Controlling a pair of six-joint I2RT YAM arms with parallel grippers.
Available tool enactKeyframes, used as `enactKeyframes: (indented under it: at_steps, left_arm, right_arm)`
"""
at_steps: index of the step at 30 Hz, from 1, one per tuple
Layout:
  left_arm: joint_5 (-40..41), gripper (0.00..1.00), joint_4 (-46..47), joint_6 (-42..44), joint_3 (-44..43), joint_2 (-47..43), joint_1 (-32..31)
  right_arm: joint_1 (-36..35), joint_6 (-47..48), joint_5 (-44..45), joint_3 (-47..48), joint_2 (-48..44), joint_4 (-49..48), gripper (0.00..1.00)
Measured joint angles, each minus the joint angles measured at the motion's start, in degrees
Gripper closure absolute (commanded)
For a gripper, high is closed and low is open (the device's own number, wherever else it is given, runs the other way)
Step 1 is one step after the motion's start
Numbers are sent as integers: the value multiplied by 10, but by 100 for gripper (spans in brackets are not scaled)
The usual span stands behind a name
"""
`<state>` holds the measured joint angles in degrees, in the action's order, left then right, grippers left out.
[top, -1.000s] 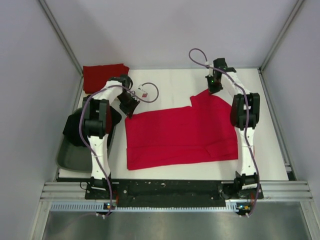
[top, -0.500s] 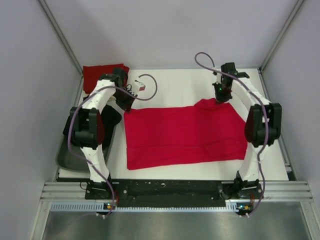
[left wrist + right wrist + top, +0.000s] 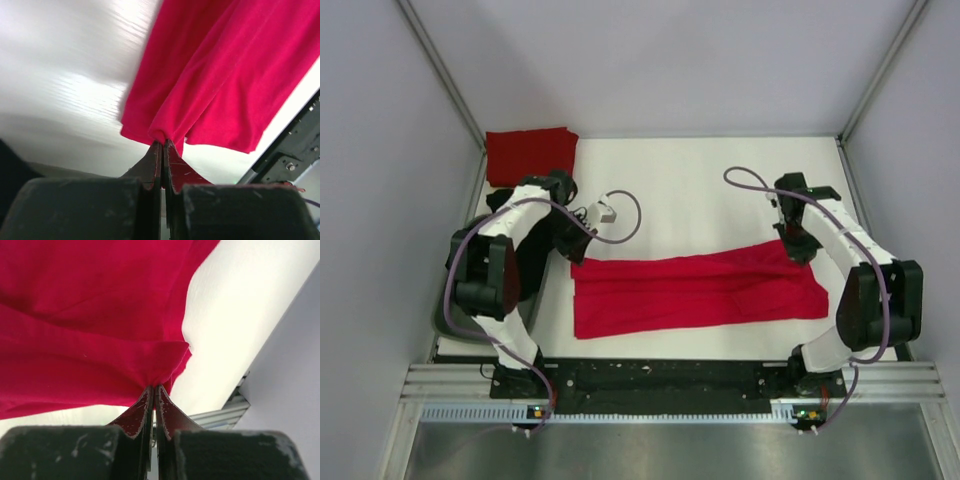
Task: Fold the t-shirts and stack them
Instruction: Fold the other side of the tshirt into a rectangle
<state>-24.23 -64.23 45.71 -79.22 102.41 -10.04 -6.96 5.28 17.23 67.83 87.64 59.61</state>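
A bright red t-shirt (image 3: 695, 292) lies as a long band across the near half of the white table. My left gripper (image 3: 577, 255) is shut on its far left corner (image 3: 160, 134). My right gripper (image 3: 802, 250) is shut on its far right corner (image 3: 162, 375). Both corners are lifted, and the cloth hangs and drapes from the jaws towards the near edge. A folded red t-shirt (image 3: 527, 154) lies at the far left corner of the table. No cream shirt shows.
A dark grey bin (image 3: 450, 310) sits on the table's left side beside my left arm. Grey walls enclose the table on three sides. The metal rail (image 3: 670, 385) with the arm bases runs along the near edge.
Both grippers moved towards the near edge, carrying the shirt's far edge over the rest. The flat wide shirt has become a narrower folded band.
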Motion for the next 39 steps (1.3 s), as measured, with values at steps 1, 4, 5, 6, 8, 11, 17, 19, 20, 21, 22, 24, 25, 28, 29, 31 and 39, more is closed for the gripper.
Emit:
enactKeyframes:
  at_steps: [1,4,5,6,8,11,17,19,20,21,22,24,25,28,29,31,39]
  left_arm:
    - [-3,100,-2,7,14,-6,-2]
    - [-10,100,-4,21,56,-24,-4]
    - [-13,100,-2,24,73,-30,-6]
    - [-15,100,-1,25,86,-33,-7]
    - [-17,100,2,25,108,-35,-10]
    - [-17,100,13,23,127,-36,-15]
    - [23,100,76,-28,80,-43,-15]
    - [50,100,114,-49,47,-45,-15]
    - [72,100,146,-60,27,-45,-15]
    - [78,100,154,-63,22,-45,-15]
    - [96,100,177,-70,13,-45,-15]
    - [128,100,213,-82,7,-45,-14]
    - [137,100,223,-84,7,-45,-14]
    - [150,100,243,-92,17,-48,-12]
    - [149,100,245,-92,24,-51,-12]
    - [144,100,242,-89,44,-58,-12]
    - [96,100,183,-61,99,-68,-12]
  right_arm:
    - [0,4,11,-13,-4,5,100]
    - [0,11,29,-31,-7,9,100]
    - [0,12,32,-34,-7,8,100]
    - [0,11,33,-35,-6,8,100]
    - [0,10,36,-36,0,4,100]
    - [0,2,38,-35,32,-2,100]
    - [0,1,35,63,89,-7,100]
    - [0,5,26,122,98,-21,100]
    - [0,8,21,155,104,-34,100]
    - [0,11,17,184,108,-51,100]
    - [0,14,14,210,113,-66,100]
    - [0,19,11,241,118,-88,100]
    - [0,22,9,245,119,-99,100]
    - [0,28,4,219,117,-115,100]
    - [0,31,4,203,117,-116,100]
    - [0,36,2,153,116,-118,100]
    - [0,37,7,3,78,-89,100]
